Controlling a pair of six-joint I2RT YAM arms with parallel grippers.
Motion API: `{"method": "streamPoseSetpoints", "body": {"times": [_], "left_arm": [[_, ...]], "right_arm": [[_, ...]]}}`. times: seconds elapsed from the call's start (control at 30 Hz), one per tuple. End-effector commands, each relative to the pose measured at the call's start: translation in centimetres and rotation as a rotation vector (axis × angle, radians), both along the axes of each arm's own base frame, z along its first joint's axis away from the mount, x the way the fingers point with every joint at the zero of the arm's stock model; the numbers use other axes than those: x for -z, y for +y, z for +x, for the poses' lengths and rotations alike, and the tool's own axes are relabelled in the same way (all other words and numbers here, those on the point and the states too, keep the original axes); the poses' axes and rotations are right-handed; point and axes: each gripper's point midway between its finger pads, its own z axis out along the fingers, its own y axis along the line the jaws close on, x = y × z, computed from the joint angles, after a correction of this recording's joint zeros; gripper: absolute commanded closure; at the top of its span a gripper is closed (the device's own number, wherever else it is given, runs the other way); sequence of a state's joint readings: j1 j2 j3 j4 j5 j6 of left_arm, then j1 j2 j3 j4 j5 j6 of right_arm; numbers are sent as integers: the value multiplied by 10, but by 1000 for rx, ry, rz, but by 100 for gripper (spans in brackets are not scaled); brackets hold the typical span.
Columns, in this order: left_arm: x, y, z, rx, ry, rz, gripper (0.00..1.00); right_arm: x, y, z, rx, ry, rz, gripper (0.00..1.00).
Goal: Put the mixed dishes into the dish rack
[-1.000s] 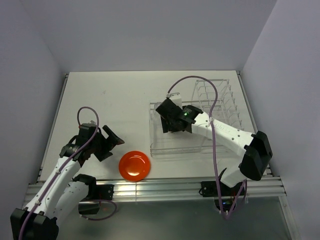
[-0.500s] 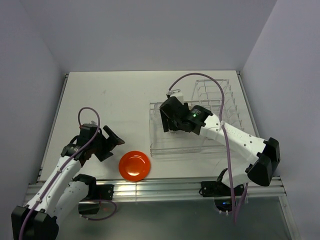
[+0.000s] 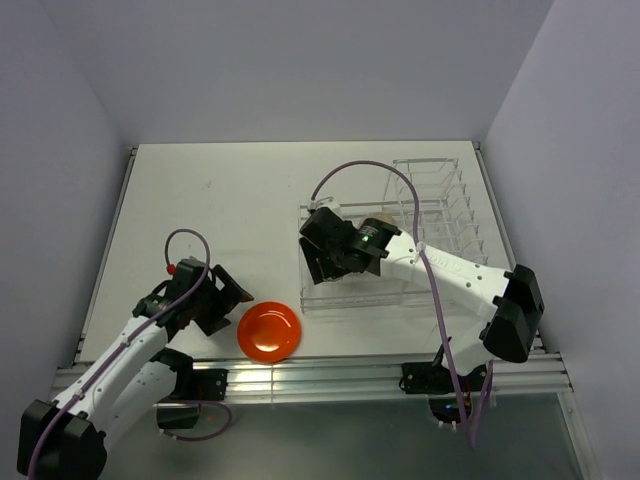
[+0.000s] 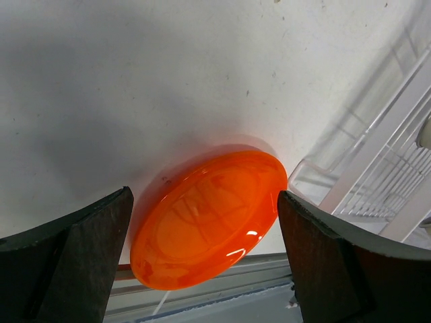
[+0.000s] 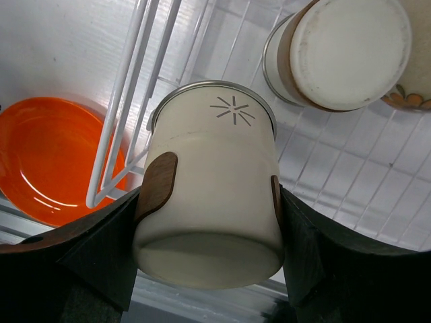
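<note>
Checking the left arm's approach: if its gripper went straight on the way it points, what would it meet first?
Most likely the orange plate, which lies straight ahead of the open left gripper, framed between its fingers; exact depth is unclear.

White table (image 3: 250,200), seen from above, fills centre of frame, a small dark speck (image 3: 209,183) on its surface toward upper left. Ribbed aluminium rail (image 3: 340,375) runs along the table's near edge at btm of frame, w/ a thin metal strip (image 3: 105,250) down its left side. Plain pale-grey walls (image 3: 300,60) close it in left, back & right.
</note>
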State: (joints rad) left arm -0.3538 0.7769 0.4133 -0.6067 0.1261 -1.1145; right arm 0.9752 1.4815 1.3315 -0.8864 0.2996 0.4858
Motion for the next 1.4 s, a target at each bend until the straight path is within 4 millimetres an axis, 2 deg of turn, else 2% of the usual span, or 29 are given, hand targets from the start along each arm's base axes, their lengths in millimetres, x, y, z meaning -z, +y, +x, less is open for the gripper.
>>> {"method": "streamPoseSetpoints", "body": {"times": [0.0,0.2,0.33,0.6,0.7,0.73,0.87,0.93,1.03,1.27,1.33,1.37], "left_arm": [[2,5,6,-66,-19,26,5],[14,14,1,-111,-12,48,5],[27,13,-7,-99,17,48,6],[37,8,-11,-61,29,34,14],[42,5,-12,-41,38,34,19],[44,4,-13,-39,47,35,19],[47,-1,-14,-25,46,15,24],[48,-3,-14,-21,44,10,26],[48,-2,-14,-20,41,13,29],[48,-4,-13,-10,36,8,37],[49,-4,-14,-7,35,8,39],[49,-4,-14,-7,37,9,39]], "right_arm": [[2,12,0,-18,8,44,100],[21,19,0,-27,52,23,100],[32,20,0,-14,74,15,94],[49,22,10,8,106,14,86],[52,25,13,8,116,17,73],[53,25,14,9,120,18,66],[58,27,16,8,131,4,56],[56,29,17,6,127,9,43],[52,30,19,10,117,13,29],[32,33,26,13,72,51,21],[27,34,27,9,70,67,1],[26,33,28,10,71,65,0]]}}
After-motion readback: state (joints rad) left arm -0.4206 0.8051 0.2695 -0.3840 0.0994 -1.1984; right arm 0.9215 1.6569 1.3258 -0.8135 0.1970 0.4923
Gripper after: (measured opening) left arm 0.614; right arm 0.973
